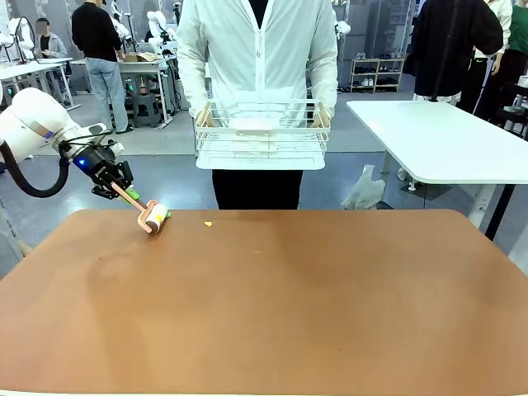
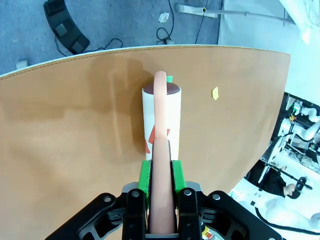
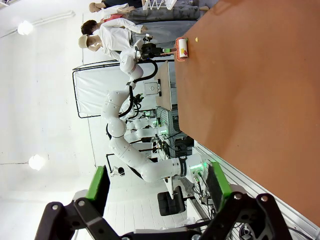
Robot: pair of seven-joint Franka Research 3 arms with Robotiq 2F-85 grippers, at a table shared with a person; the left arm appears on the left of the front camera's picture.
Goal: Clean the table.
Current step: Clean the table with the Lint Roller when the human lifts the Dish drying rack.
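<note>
With left pincer point(image 1: 122, 190) clamped on the pink handle point(image 1: 132, 200), press the white lint roller point(image 1: 155, 217) flat near the far-left edge of the reddish-brown matte surface point(image 1: 289, 313) and roll toward the yellow scrap point(image 1: 208, 223), right pincer point(image 3: 157, 185) apart.

Lab or workshop hall. Brown table point(image 1: 272, 305) on a grey-blue floor point(image 1: 165, 186), with a white table point(image 1: 437, 140) nearby. Behind are cluttered workbenches point(image 1: 144, 70) and a low shelf rack point(image 1: 375, 73), with people point(image 1: 95, 49) standing around. Loose cables point(image 2: 162, 32) on the floor.
</note>
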